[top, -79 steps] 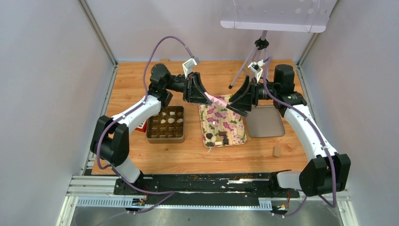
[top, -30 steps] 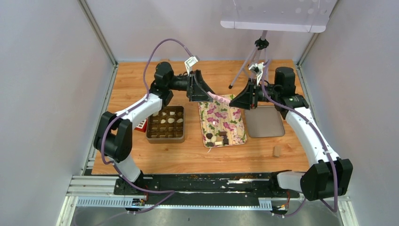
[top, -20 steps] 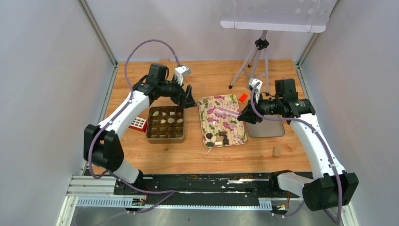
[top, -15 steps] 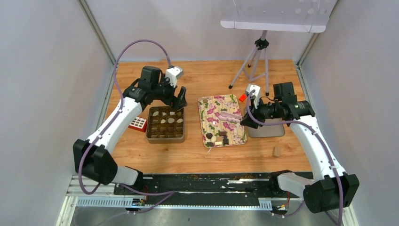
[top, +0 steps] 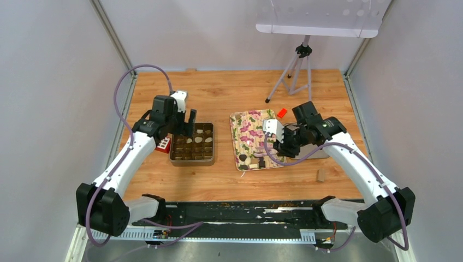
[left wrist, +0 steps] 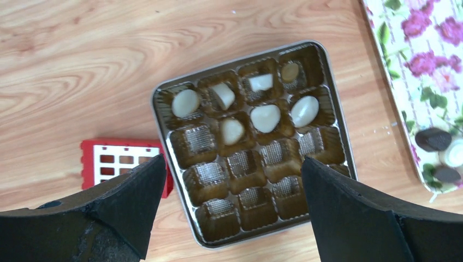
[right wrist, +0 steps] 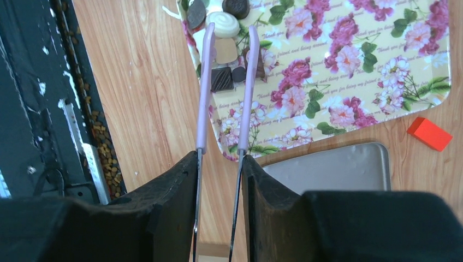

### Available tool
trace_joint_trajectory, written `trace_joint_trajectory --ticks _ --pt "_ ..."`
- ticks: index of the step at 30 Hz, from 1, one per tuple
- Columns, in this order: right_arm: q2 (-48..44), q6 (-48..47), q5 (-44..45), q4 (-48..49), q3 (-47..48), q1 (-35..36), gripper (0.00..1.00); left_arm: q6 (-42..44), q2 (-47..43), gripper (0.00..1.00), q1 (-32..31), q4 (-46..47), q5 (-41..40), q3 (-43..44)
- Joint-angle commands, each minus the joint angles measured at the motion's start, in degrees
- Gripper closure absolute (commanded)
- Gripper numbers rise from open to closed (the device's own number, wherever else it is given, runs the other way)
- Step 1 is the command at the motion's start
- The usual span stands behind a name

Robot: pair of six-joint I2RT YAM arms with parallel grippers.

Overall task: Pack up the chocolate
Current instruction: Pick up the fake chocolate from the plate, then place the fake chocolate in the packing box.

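Right gripper (right wrist: 218, 158) clamps lilac plastic tongs (right wrist: 249, 82) whose tips straddle a tan piece of the chocolate (right wrist: 225, 52) at the near end of the flowered tray (right wrist: 349, 82), while left gripper (left wrist: 230, 164) hovers, jaws spread wide, over the part-filled compartmented metal tin (left wrist: 158, 95).

A robotics lab test cell is indicated: a wooden bench (top: 240, 180) is enclosed by plain grey panels (top: 54, 109), robot arms (top: 128, 158) are bolted to a metal rail (top: 104, 218), and a tripod (top: 295, 76) is set behind.
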Motion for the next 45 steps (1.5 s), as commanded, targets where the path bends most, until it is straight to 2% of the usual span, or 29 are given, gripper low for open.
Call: trace_joint_trajectory --ticks 1,10,15,22,39,41,45 --pt "1.86 -5.41 4.10 -0.46 -0.30 3.08 0.67 -1.33 -3.28 0.00 2.50 3.97 -0.49 0.58" --pt "9.13 -6.48 7.20 3.00 1.49 8.27 0.67 -1.99 -5.27 0.00 4.63 4.55 2.26 0.49" --pt "12.33 -9.41 7.39 0.11 3.59 9.55 0.68 -2.37 -6.90 0.00 5.29 5.09 3.00 -0.58" --pt "12.71 -10.81 7.78 -2.73 4.08 10.71 0.69 -3.71 -8.46 0.00 6.73 6.33 4.20 -2.85" --pt "14.30 -11.69 13.06 0.48 1.06 13.52 0.68 -5.29 -8.98 0.00 7.98 7.07 6.73 -3.73" --pt "14.43 -11.86 12.96 0.39 1.07 13.96 0.72 -5.48 -8.96 0.00 8.16 7.29 6.96 -3.80" --pt "14.15 -12.15 12.64 -0.87 3.15 14.29 0.85 -5.59 -9.18 0.00 8.34 7.47 7.15 -4.06"
